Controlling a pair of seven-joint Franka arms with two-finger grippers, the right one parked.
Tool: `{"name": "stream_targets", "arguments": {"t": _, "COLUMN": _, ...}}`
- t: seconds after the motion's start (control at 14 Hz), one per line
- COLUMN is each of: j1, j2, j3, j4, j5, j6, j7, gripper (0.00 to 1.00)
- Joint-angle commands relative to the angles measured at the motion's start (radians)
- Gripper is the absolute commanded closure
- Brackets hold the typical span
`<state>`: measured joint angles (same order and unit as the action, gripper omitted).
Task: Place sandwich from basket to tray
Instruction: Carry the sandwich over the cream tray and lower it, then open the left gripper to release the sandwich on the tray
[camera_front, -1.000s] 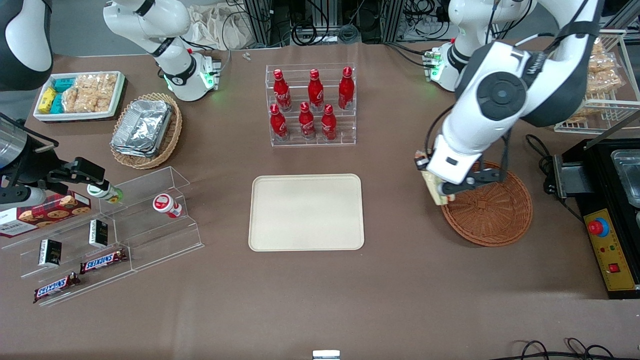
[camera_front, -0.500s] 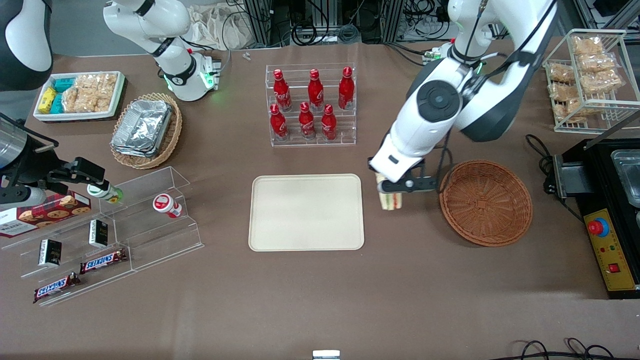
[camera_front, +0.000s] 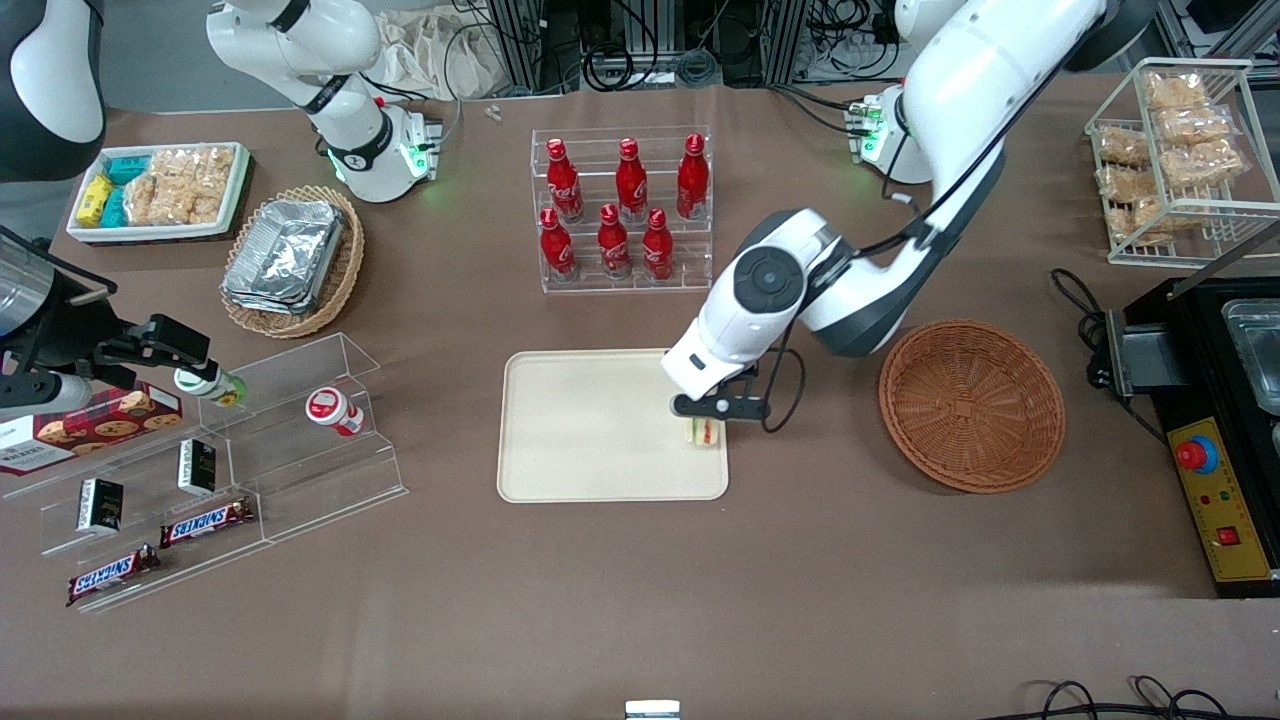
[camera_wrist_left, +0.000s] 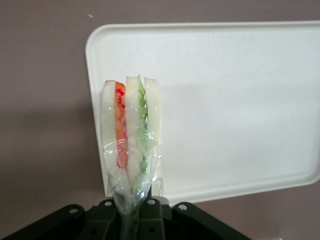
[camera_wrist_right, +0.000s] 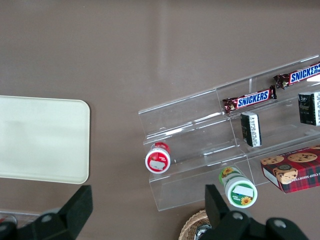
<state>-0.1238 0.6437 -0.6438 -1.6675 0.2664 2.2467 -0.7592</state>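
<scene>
The sandwich (camera_wrist_left: 131, 135) is held clamped in the gripper (camera_front: 712, 408), above the tray (camera_front: 580, 420) edge nearest the basket (camera_front: 972, 404). If released here, it could be tipped over the rim.

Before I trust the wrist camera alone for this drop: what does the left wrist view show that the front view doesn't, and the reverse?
Only the left wrist view shows the sandwich's separate layers and clear wrap, pinched where the gripper is shut on it.

Only the front view shows the basket, nothing in it, toward the working arm's end, and the bottle rack farther from the camera than the tray.

Both show the sandwich held over the tray near its edge, not yet released.
</scene>
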Motion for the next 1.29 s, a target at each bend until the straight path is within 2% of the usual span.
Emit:
{"name": "stream_targets", "arguments": {"t": 0.0, "j1": -0.010, "j2": 0.083, "j3": 0.003, "j4": 0.048, "j5": 0.051, "j6": 0.022, "j7": -0.011, "gripper": 0.99}}
{"name": "stream_targets", "arguments": {"t": 0.14, "j1": -0.010, "j2": 0.097, "j3": 0.004, "j4": 0.048, "j5": 0.060, "j6": 0.024, "j7": -0.009, "gripper": 0.84}}
{"name": "stream_targets", "arguments": {"t": 0.21, "j1": -0.010, "j2": 0.103, "j3": 0.004, "j4": 0.048, "j5": 0.074, "j6": 0.024, "j7": -0.018, "gripper": 0.64}}
{"name": "stream_targets", "arguments": {"t": 0.29, "j1": -0.010, "j2": 0.105, "j3": 0.006, "j4": 0.046, "j5": 0.076, "j6": 0.024, "j7": -0.020, "gripper": 0.13}}
{"name": "stream_targets", "arguments": {"t": 0.36, "j1": -0.010, "j2": 0.103, "j3": 0.009, "j4": 0.045, "j5": 0.076, "j6": 0.021, "j7": -0.023, "gripper": 0.01}}
{"name": "stream_targets", "arguments": {"t": 0.5, "j1": -0.002, "j2": 0.087, "j3": 0.015, "j4": 0.043, "j5": 0.077, "j6": 0.008, "j7": -0.061, "gripper": 0.00}}
{"name": "stream_targets", "arguments": {"t": 0.71, "j1": 0.022, "j2": -0.001, "j3": 0.015, "j4": 0.046, "j5": 0.063, "j6": -0.103, "j7": -0.083, "gripper": 0.00}}
{"name": "stream_targets", "arguments": {"t": 1.0, "j1": 0.128, "j2": -0.151, "j3": -0.007, "j4": 0.043, "j5": 0.050, "j6": -0.318, "j7": -0.055, "gripper": 0.01}}
{"name": "stream_targets", "arguments": {"t": 1.21, "j1": 0.220, "j2": -0.264, "j3": -0.008, "j4": 0.046, "j5": 0.036, "j6": -0.421, "j7": 0.061, "gripper": 0.01}}
